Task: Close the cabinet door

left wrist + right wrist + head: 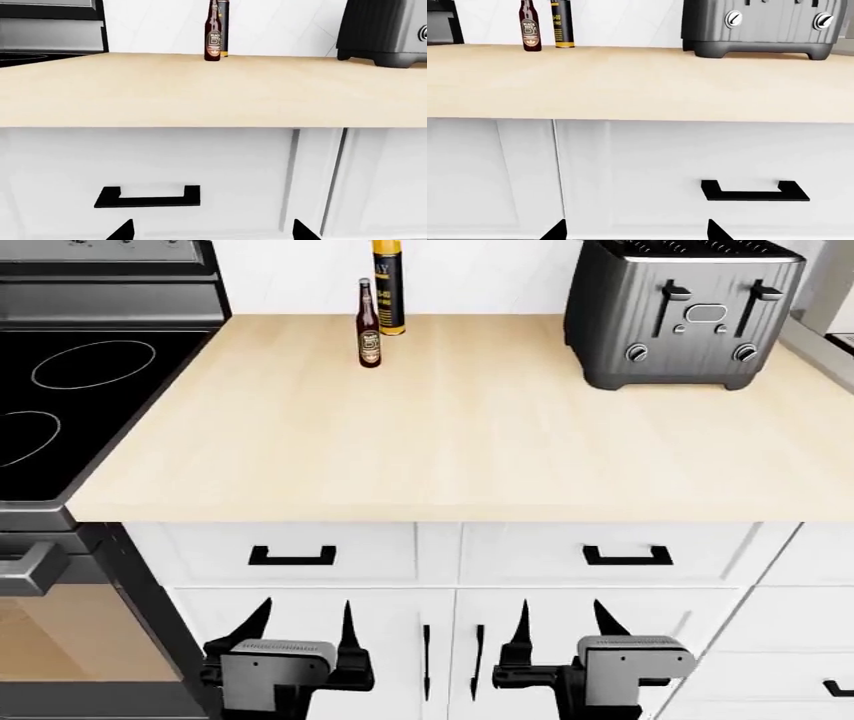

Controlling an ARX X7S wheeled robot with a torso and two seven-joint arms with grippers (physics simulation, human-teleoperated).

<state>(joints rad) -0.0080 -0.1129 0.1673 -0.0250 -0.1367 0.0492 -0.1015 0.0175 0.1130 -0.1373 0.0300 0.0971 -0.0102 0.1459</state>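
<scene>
Two white cabinet doors, the left door point(394, 640) and the right door point(687, 615), sit under the drawers, with thin black vertical handles point(427, 660) meeting at the middle seam. Both look flush from the head view, and I cannot tell whether either stands ajar. My left gripper point(304, 615) hangs open in front of the left door. My right gripper point(561, 612) hangs open in front of the right door. In the wrist views, the left gripper point(213, 232) and right gripper point(635, 231) face drawer fronts, with nothing between the fingers.
Two drawers with black handles point(291, 556) point(626, 556) sit under a wooden countertop point(441, 430). On it stand a brown bottle point(368, 325), a yellow bottle point(388, 285) and a dark toaster point(687, 310). A black stove point(67, 410) stands at the left.
</scene>
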